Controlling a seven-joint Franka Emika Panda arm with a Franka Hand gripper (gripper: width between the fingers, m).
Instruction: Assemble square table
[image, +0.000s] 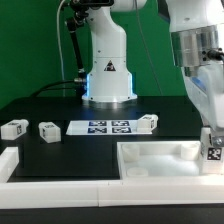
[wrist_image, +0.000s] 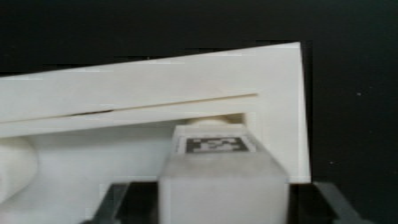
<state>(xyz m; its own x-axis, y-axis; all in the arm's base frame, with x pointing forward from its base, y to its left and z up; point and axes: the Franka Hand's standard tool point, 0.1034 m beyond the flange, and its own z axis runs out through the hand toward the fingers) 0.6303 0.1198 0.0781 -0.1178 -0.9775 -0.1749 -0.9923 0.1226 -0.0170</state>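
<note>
The white square tabletop (image: 160, 160) lies at the front right of the exterior view, rim up. At its right corner my gripper (image: 211, 140) points down, partly open around a small white leg (image: 213, 153) with a black-and-white tag. In the wrist view the same leg (wrist_image: 217, 150) sits between my dark fingers (wrist_image: 139, 203), and its far end meets the tabletop (wrist_image: 143, 85) close to a corner. Whether the leg sits in a socket is hidden. Three more legs lie loose on the black table: two (image: 12, 127) (image: 47, 130) at the left and one (image: 146, 123) beside the marker board.
The marker board (image: 108, 126) lies flat in the middle of the table, in front of the arm's white base (image: 108, 75). A long white rail (image: 60, 190) runs along the front edge, with a shorter piece (image: 8, 160) at the front left.
</note>
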